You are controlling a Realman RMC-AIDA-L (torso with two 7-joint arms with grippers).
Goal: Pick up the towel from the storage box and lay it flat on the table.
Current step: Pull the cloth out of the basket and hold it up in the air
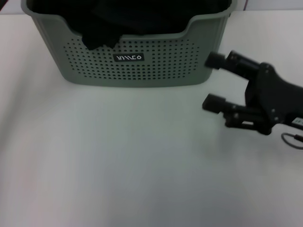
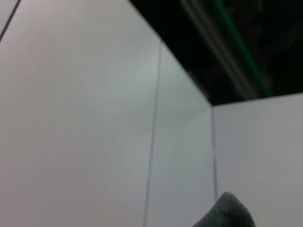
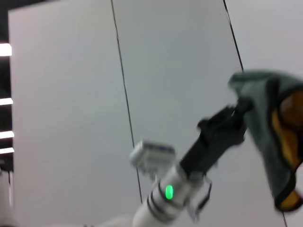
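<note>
The towel [image 3: 270,127], dark teal-green with mustard-yellow showing, hangs in the air from my left gripper [image 3: 239,106], which is raised high and shut on its edge. A teal corner of the towel [image 2: 227,213] shows in the left wrist view. The left arm and the towel are out of the head view. The grey-green storage box [image 1: 156,71] stands at the back of the white table [image 1: 118,165]. My right gripper [image 1: 213,81] is open and empty, hovering just right of the box's front right corner.
Plain black cloths [image 1: 104,28] lie in the box, one hanging over the dipped front rim. A cable [image 1: 291,139] loops beside the right arm. White wall panels fill both wrist views.
</note>
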